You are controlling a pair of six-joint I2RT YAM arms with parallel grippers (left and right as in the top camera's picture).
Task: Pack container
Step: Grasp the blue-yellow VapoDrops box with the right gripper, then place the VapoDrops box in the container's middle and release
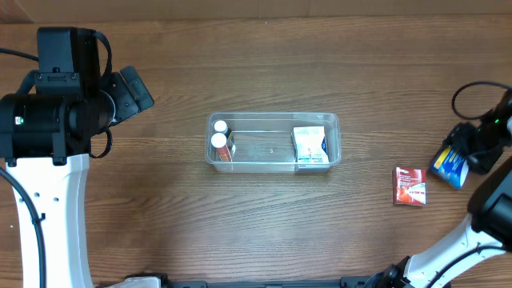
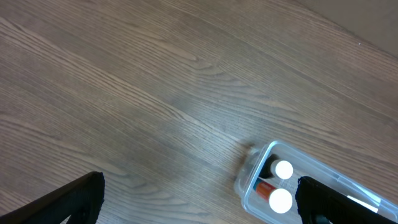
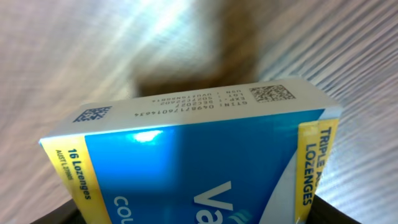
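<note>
As seen from overhead, the container (image 1: pixel 272 117) sat near mid-tabletop (image 1: pixel 240 232), long side running left-right, well apart from both arms. Contents:
- two white-capped bottles (image 1: pixel 218 141) stood upright at its left end, side by side and close together
- a white box with green and blue print (image 1: pixel 310 146) was at its right end
- the middle stretch was bare

Left pincer (image 2: pixel 199 193): wide, holding nothing. It hung over bare wood, off toward the far-left side of the container. In the left wrist view only the dark fingers (image 2: pixel 74 199) showed, at the two bottom corners. The container's bottle-end corner poked in at lower right, just beside the right-hand finger, with both white caps visible.

Right pincer (image 1: pixel 462 157): at the far right edge of the tabletop, clamped on a blue and yellow lozenge box (image 3: pixel 199 168). In the right wrist view that box filled most of the frame. "16 Lozenges" read along one yellow band, and there were printed codes on the white end face. Dark finger edges were just visible at the bottom corners. A blurred shadow lay on the wood behind the box. Couldn't tell whether the box was touching the wood or clear of it.

A small red box (image 1: pixel 410 186) lay flat on the tabletop between the container and the right pincer. It was nearer the pincer and touched neither.
</note>
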